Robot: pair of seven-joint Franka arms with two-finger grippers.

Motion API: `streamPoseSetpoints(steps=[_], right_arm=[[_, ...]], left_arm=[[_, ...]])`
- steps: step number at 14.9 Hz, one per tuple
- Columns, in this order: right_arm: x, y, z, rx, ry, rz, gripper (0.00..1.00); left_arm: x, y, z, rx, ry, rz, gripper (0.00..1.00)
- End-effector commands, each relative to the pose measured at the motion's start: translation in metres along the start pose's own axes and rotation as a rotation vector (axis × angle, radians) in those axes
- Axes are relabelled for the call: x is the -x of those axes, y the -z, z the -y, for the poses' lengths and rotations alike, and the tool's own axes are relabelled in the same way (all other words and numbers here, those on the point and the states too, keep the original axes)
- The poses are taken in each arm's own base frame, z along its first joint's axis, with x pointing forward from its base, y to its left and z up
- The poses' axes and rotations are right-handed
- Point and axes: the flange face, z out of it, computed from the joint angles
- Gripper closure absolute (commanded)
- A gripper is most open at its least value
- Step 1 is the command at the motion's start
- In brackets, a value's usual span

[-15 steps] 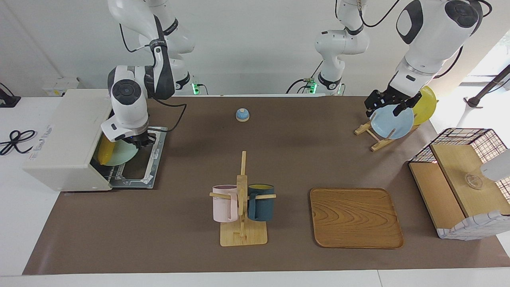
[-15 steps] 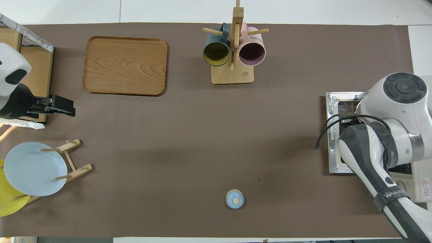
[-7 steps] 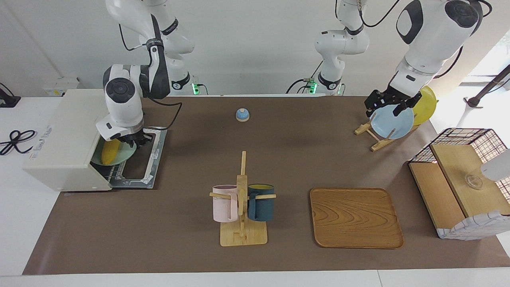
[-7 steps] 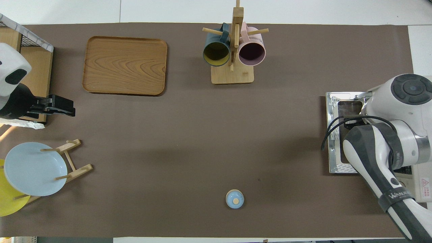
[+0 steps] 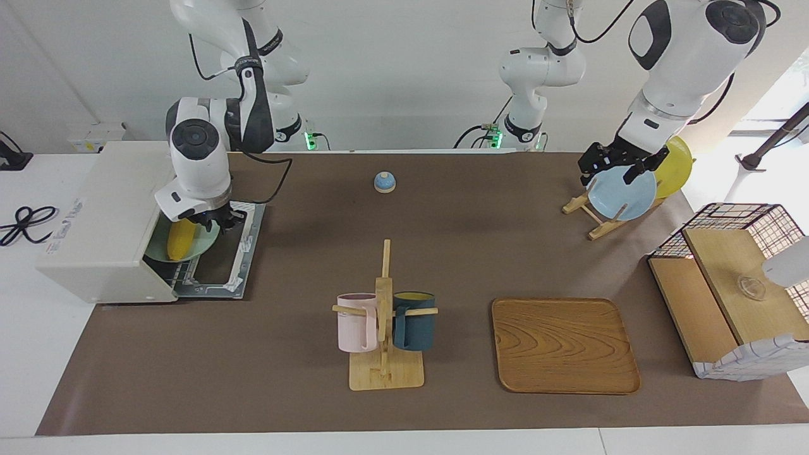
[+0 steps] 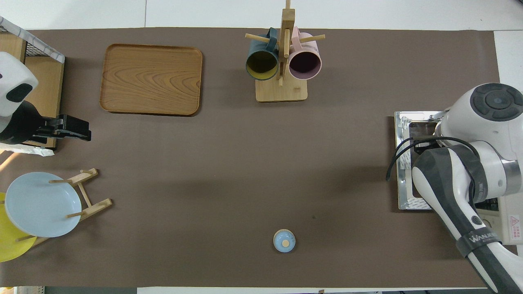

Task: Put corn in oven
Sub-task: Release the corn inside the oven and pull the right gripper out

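In the facing view, the pale green plate [image 5: 205, 244], tipped up steeply a second ago, now lies nearly flat in the mouth of the oven [image 5: 107, 221], at the right arm's end of the table. The corn [image 5: 179, 239] lies on it, just inside the opening. The right gripper [image 5: 218, 220] sits at the plate's outer rim, over the dropped door [image 5: 235, 268]. I cannot tell whether it has let go. I judge the corn to be as good as delivered, but the plate's rim juts out over the door, so the door could not shut yet. The left gripper [image 5: 614, 165] waits with its jaws apart and empty, beside the blue plate [image 5: 622, 194] on its rack. The right arm's wrist hides the corn's upper end and the oven's depth.

In the overhead view, the right arm has moved only slightly. It covers the oven mouth, so the corn, the green plate and the right gripper are all hidden. Only the door's edge and a corner of the oven show.
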Motion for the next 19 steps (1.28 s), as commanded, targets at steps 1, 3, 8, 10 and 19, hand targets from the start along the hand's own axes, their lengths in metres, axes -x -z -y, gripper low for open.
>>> streamPoseSetpoints(steps=[1,3,8,10,19], right_arm=[[-0.004,0.022,0.017,-0.053,0.008,-0.001,0.83],[-0.005,0.024,0.036,-0.12,0.0,-0.031,1.0],[0.002,-0.008,0.089,-0.145,-0.022,-0.093,1.0],[-0.001,-0.019,0.092,-0.148,-0.02,-0.084,1.0],[-0.005,-0.073,0.089,-0.133,-0.031,-0.051,1.0]], left_arm=[[0.004,0.003,0.003,-0.016,-0.002,-0.018,0.0],[0.004,0.002,0.003,-0.016,-0.002,-0.016,0.0],[0.004,0.003,0.003,-0.016,-0.002,-0.018,0.0],[0.004,0.003,0.003,-0.016,-0.002,-0.018,0.0],[0.004,0.002,0.003,-0.016,-0.002,-0.016,0.0]])
